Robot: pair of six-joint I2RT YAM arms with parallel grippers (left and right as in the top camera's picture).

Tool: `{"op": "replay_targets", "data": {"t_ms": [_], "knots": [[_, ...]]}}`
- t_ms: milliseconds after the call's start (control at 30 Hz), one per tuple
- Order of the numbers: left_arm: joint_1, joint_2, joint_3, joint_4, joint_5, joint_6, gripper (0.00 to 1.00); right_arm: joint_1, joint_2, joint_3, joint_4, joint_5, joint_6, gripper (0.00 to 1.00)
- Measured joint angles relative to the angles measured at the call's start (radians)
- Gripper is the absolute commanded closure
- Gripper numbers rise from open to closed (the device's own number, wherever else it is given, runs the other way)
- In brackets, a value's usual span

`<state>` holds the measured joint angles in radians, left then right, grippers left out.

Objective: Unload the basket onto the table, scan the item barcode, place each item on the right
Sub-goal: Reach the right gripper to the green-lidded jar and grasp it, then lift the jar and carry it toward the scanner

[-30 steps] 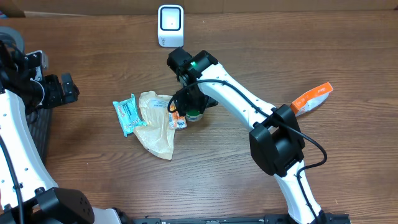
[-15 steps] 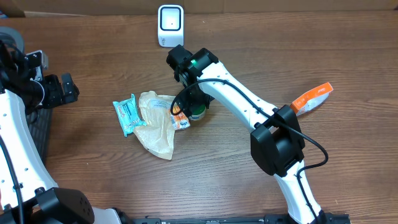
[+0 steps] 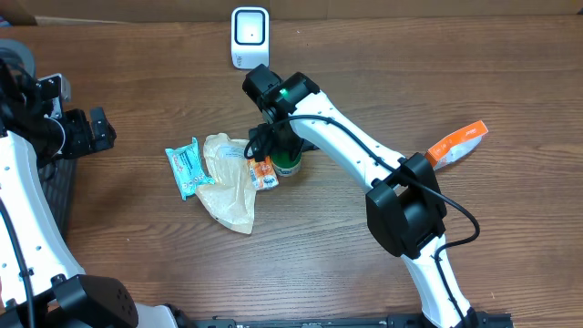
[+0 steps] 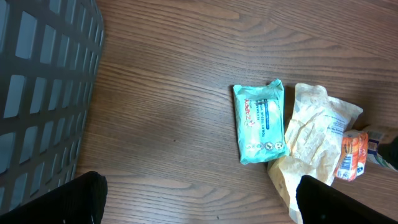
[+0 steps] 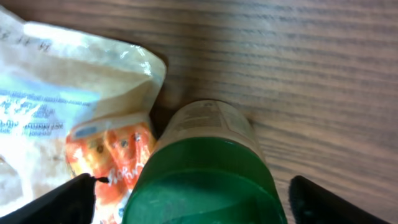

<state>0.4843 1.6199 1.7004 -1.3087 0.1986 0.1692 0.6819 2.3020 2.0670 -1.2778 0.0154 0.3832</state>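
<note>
We see a small bottle [image 5: 205, 165] with a big green lid and a pale label; it sits on the brown surface [image 5: 298, 56], just beside a little orange packet [image 5: 109, 162] and a crinkly pale bag [image 5: 56, 93]; our right pincer [image 5: 193, 202] is spread wide on both sides of the lid, not holding it; our left pincer [image 4: 199, 202] is wide open too, holding nothing.

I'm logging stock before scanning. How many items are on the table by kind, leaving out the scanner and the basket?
Soft packets: 4 (teal wipes pack, tan bag, small orange packet, orange-and-white packet)
Jars: 1 (green-lidded jar)
Total: 5
</note>
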Motion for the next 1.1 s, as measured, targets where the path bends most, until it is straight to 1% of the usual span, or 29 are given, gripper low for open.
{"op": "replay_targets", "data": {"t_ms": [167,267,367,500,600,700,800,933,1100], "knots": [[0.000,0.000,0.000,0.000,0.000,0.000,0.00,-0.001,0.000,-0.008,0.005,0.010,0.054,0.38],[0.000,0.000,0.000,0.000,0.000,0.000,0.00,-0.001,0.000,-0.008,0.004,0.015,0.063,0.48],[0.000,0.000,0.000,0.000,0.000,0.000,0.00,-0.001,0.000,-0.008,0.004,0.020,0.061,0.54],[0.000,0.000,0.000,0.000,0.000,0.000,0.00,-0.001,0.000,-0.008,0.000,0.022,0.031,0.55],[0.000,0.000,0.000,0.000,0.000,0.000,0.01,-0.001,0.000,-0.004,-0.021,0.021,-0.048,0.55],[0.000,0.000,0.000,0.000,0.000,0.000,0.01,-0.001,0.000,0.005,-0.053,0.018,-0.162,0.54],[0.000,0.000,0.000,0.000,0.000,0.000,0.00,-0.002,-0.008,0.020,-0.076,-0.020,-0.317,0.54],[0.000,0.000,0.000,0.000,0.000,0.000,0.00,-0.002,-0.063,0.024,-0.083,-0.129,-0.520,0.54],[0.000,0.000,0.000,0.000,0.000,0.000,0.00,-0.002,-0.183,0.032,-0.084,-0.308,-0.690,0.54]]}}
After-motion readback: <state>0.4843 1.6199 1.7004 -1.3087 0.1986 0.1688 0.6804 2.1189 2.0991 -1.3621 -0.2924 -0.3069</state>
